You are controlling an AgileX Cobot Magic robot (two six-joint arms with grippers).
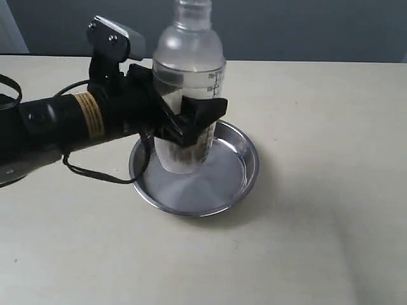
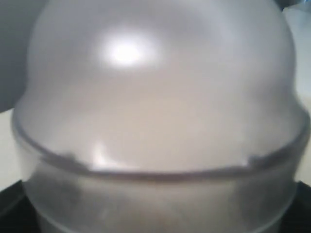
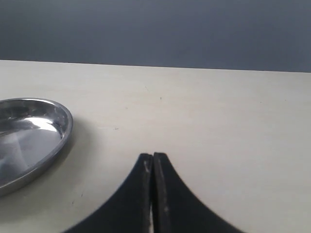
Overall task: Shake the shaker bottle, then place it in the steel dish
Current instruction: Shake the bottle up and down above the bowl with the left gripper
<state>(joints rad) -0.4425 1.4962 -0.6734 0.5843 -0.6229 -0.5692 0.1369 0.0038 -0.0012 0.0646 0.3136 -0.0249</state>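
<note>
Tabletop [image 1: 331,241]: pale, flat, carries the dish.

Dish [image 1: 253,166]: sits near the middle, bottom flat on the tabletop.

Bottle [image 1: 191,63]: upright, long axis vertical, base inside the dish rim toward the left side. Cannot tell whether the base touches the dish floor. Brownish bits sit low inside. Its dome fills the left wrist view.

Left arm [image 1: 63,121]: reaches in level from the left. Left jaws are clamped on the bottle's mid-body, one each side.

Right jaws: pressed together, empty, low over the tabletop beside the dish and apart from the bottle.

Judgement: this is the lifting stage. The bottle goes straight up along its axis, while the left jaws stay clamped. The left arm does it.
</note>
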